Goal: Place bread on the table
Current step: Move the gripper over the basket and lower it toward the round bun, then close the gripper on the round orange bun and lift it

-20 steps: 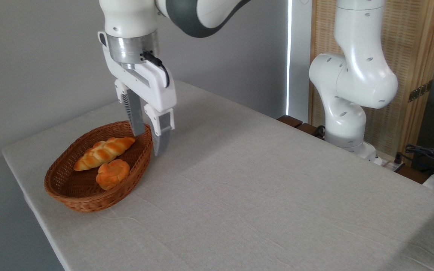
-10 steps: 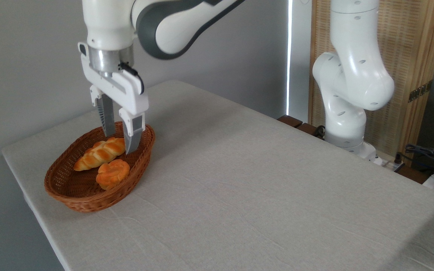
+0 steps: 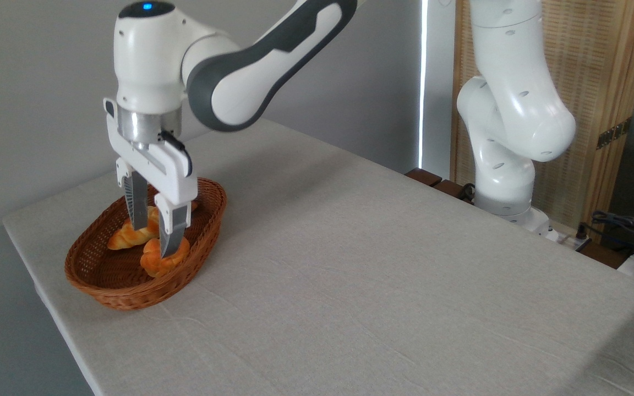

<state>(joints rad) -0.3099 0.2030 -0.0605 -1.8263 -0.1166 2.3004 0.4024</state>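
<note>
Gripper (image 3: 153,242) hung over the wicker basket (image 3: 102,286), jaws parted to straddle the bread (image 3: 154,264); table (image 3: 377,286) awaited it.

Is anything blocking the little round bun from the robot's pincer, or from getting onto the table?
Nothing visible sits between the open pincer and the bun; one finger already overlaps it. The braided loaf lies close behind, so it might get bumped. To reach the table, the bun must be lifted over the wicker basket's rim.
</note>
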